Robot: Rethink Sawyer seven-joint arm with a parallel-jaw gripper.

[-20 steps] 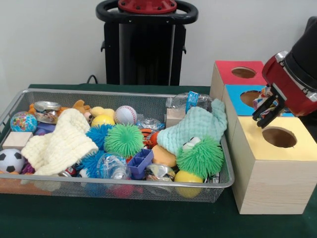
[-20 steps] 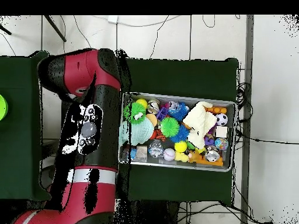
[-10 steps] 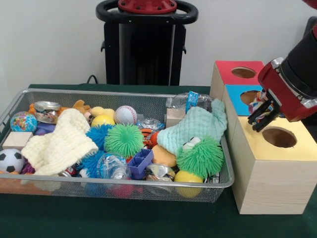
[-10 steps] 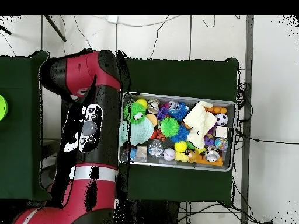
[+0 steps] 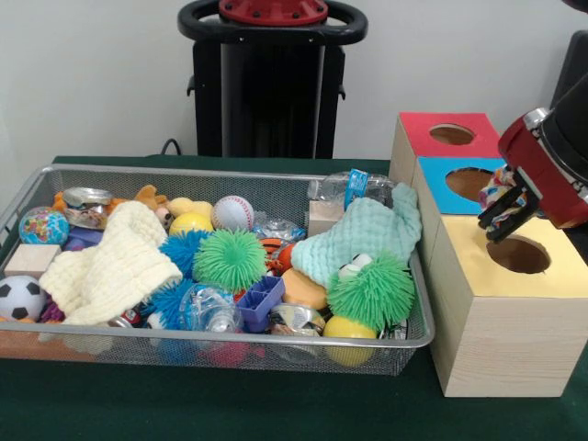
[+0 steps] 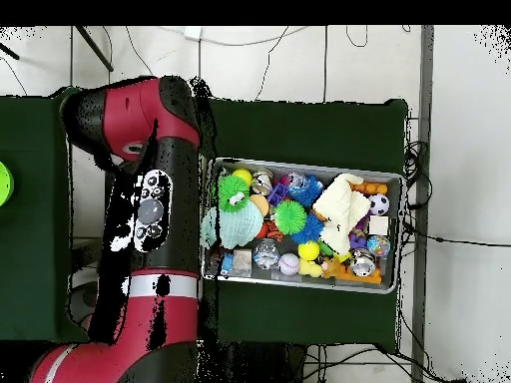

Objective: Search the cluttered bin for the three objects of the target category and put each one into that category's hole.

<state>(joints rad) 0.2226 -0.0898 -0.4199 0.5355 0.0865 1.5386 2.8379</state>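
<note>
Hole (image 5: 517, 254) in yellow-topped box (image 5: 551, 276), right of cluttered bin (image 5: 211, 344) on green tabletop (image 5: 230, 404). Gripper (image 5: 504, 216) hangs just above hole's left rim, fingers (image 5: 496, 219) clenched on a small multicoloured object (image 5: 497, 190), kind unclear. Held tilted toward the opening, likely lining up the drop. Bin crowded: spiky green ball (image 5: 230, 260), baseball (image 5: 232, 212), mint cloth (image 5: 363, 234). Arm (image 6: 150, 219) hides boxes overhead.

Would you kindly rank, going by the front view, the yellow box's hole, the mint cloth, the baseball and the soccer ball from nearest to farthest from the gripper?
1. The hole of the yellow-topped box, just below the gripper.
2. The mint cloth, at the basket's right end.
3. The baseball, mid-basket near the back.
4. The soccer ball, at the basket's far left.
</note>
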